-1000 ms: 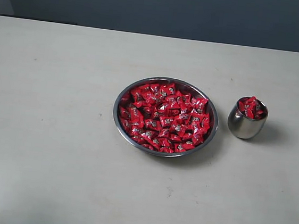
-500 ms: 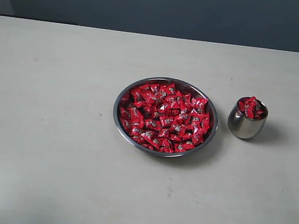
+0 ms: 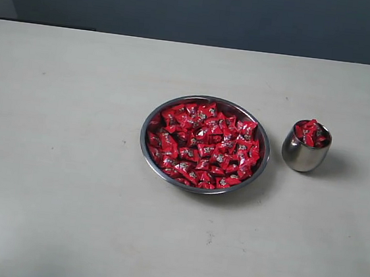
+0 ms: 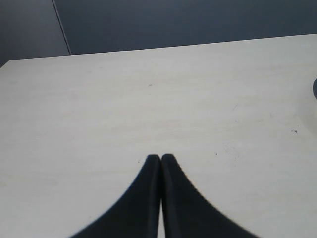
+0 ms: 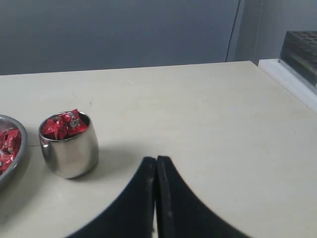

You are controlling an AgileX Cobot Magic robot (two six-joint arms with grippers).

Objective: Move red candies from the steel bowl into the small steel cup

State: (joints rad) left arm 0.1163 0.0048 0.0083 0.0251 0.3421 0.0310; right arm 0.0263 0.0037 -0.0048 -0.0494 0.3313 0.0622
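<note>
Nothing has moved in the exterior view: red candies (image 3: 204, 147) fill the steel bowl (image 3: 141, 148), with the heaped small steel cup (image 3: 304, 159) beside it. In the left wrist view, the left end effector (image 4: 161, 158) is pressed together and empty. In the right wrist view, the right end effector (image 5: 156, 161) is the same, near the cup; this looks like a pause between transfers, and another pick needs it spread over the bowl.

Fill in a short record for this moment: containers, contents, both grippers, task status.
steel bowl: upright, mid-table
bowl contents: red candies, a layer covering the bottom
small steel cup: upright, right of the bowl in the exterior view, apart from it
cup contents: red candies piled to about the rim
left gripper: shut, empty, over bare table
right gripper: shut, empty, near the cup, not touching it
arms in exterior view: none visible
task status: cup looks full; many candies lie in the bowl
</note>
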